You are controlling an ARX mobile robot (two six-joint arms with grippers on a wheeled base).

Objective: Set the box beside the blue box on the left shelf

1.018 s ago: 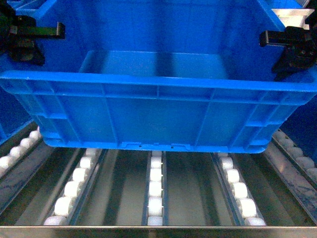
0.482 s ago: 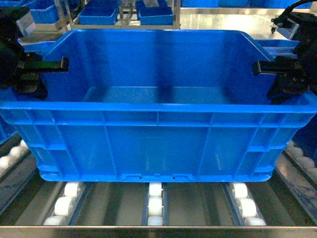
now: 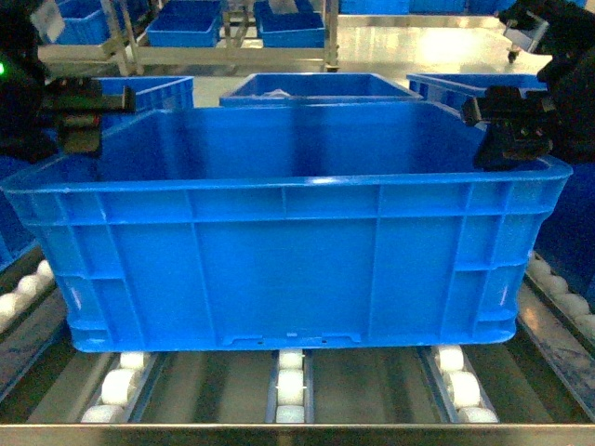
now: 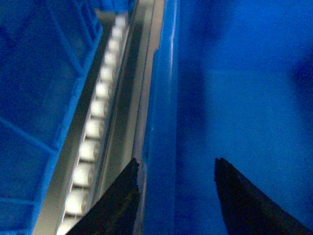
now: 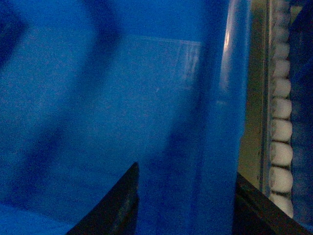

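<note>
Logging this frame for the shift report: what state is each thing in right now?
Large bright blue open-top plastic crate: empty, upright, resting on the rollers.
Silver steel roller shelf: bearing the crate.
Left pincer: straddling the crate's left rim; grip unclear.
Right pincer: straddling the right rim; grip unclear.

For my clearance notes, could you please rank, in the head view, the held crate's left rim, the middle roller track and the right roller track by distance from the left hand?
1. Crate's left rim, at the left hand.
2. Middle roller track, bottom centre.
3. Right roller track, bottom right.
</note>
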